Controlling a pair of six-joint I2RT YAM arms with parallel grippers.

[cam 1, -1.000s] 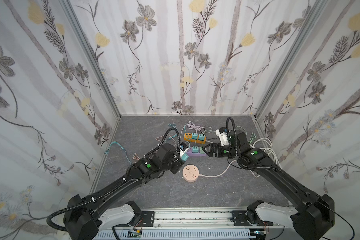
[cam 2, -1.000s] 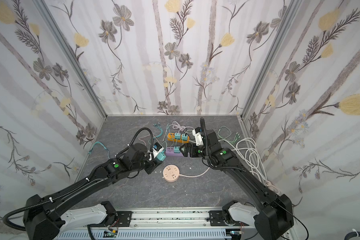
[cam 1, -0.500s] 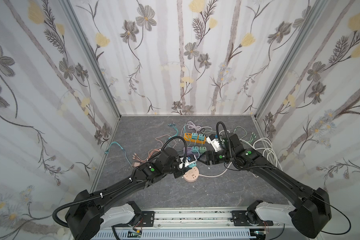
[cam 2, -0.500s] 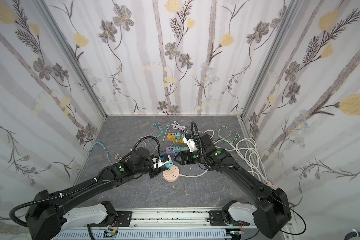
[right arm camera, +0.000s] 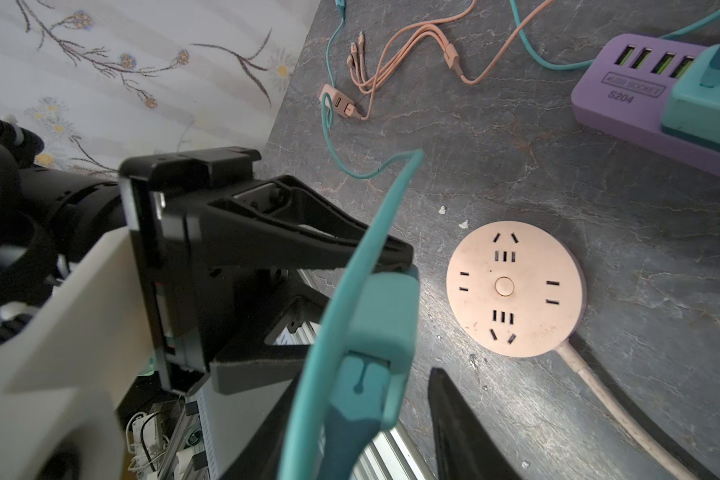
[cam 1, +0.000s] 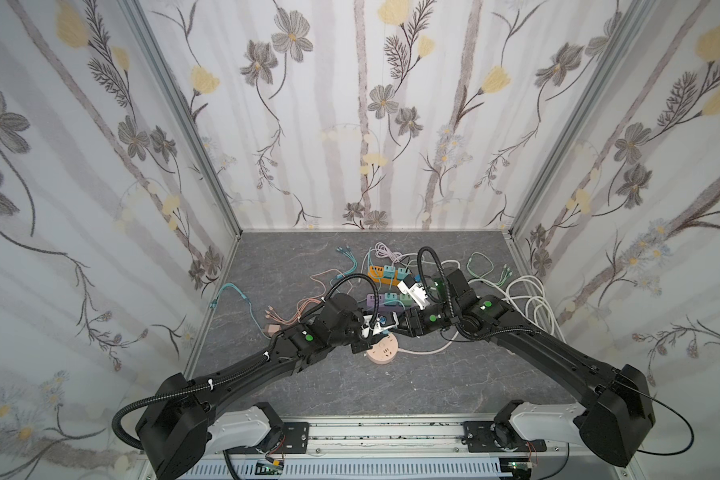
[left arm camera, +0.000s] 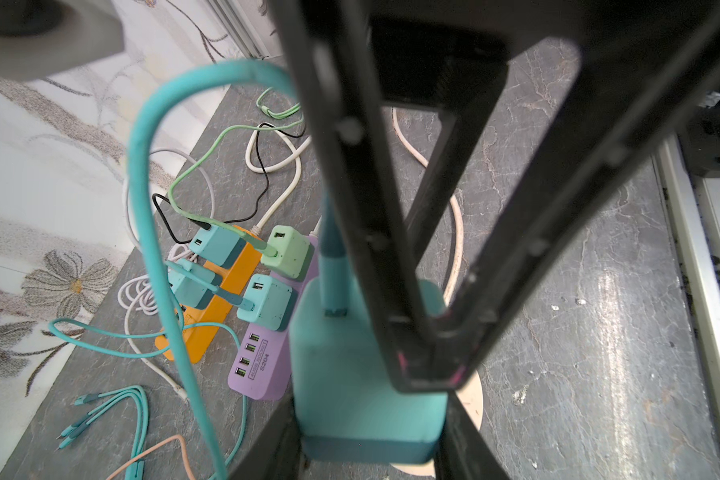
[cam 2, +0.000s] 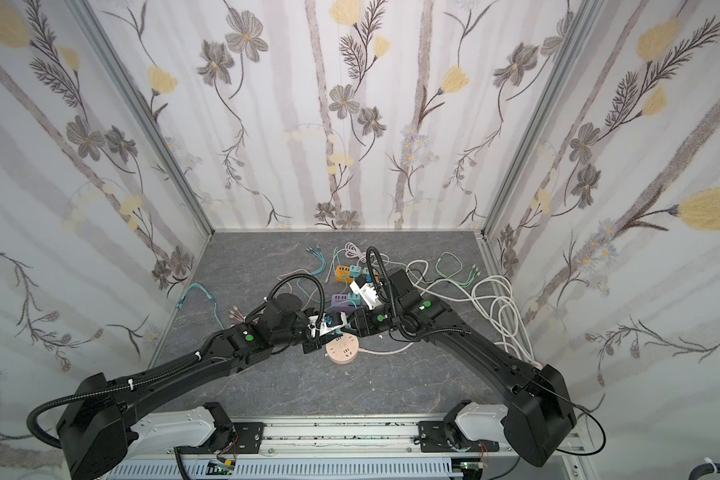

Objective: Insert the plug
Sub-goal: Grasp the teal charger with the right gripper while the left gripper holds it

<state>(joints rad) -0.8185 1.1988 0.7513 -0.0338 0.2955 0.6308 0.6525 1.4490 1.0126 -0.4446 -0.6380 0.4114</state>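
Note:
The plug (left arm camera: 366, 374) is a teal charger block with a teal cable, and my left gripper (left arm camera: 366, 453) is shut on its sides well above the table. The block hangs beside the round pink socket (right arm camera: 514, 291), not over its slots. My right gripper (right arm camera: 362, 407) straddles the plug's (right arm camera: 375, 332) cable end, with a gap still showing next to one finger (right arm camera: 454, 419). In both top views the left gripper (cam 1: 373, 332) (cam 2: 323, 332) and the right gripper (cam 1: 398, 324) (cam 2: 350, 326) meet tip to tip over the socket's (cam 1: 383, 353) (cam 2: 341, 349) far edge.
A purple power strip (left arm camera: 262, 365) (cam 1: 385, 301) and an orange one (left arm camera: 221, 299) (cam 1: 381, 272), both carrying plugged-in chargers, lie just behind the socket. Loose white cables (cam 1: 528, 299) pile at the right. A pink adapter with its cable (right arm camera: 337, 99) lies to the left.
Both arms moved toward each other, the left one carrying the plug. The right gripper's jaws went from wide open to narrowed around the plug.

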